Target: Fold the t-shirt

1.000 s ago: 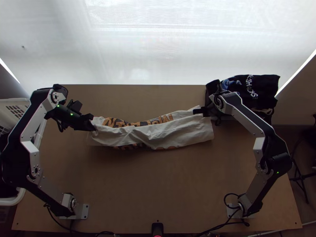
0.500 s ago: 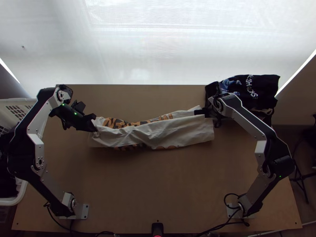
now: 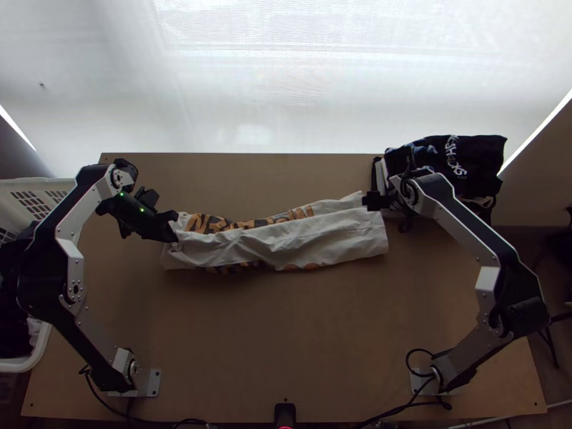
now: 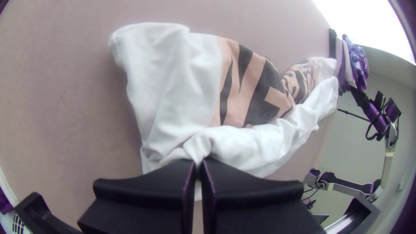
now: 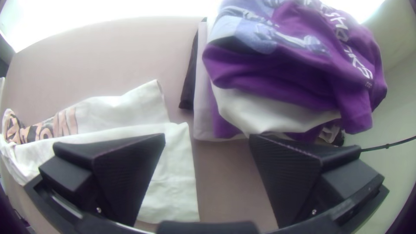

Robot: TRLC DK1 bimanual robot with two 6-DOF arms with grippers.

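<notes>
The white t-shirt (image 3: pixel 286 243) with orange and dark print lies as a long folded strip across the table, a flap laid over its printed part. At its left end is my left gripper (image 3: pixel 174 232); in the left wrist view the left gripper (image 4: pixel 198 164) is shut on a pinched, creased bit of the t-shirt (image 4: pixel 164 86). My right gripper (image 3: pixel 373 201) is at the strip's right end, beside the pile. Seen in the right wrist view, the right gripper (image 5: pixel 207 141) is wide open above the t-shirt's end (image 5: pixel 173 173) and bare table, holding nothing.
A pile of clothes (image 3: pixel 465 164) with a dark printed shirt on top (image 5: pixel 286 65) stands at the table's far right corner, close to the right gripper. A white basket (image 3: pixel 36 193) stands off the left edge. Bare wood (image 3: pixel 286 336) lies between the arms' bases.
My left gripper has shifted slightly right and down the picture, the t-shirt's left end moving a little with it. The right gripper has moved slightly right.
</notes>
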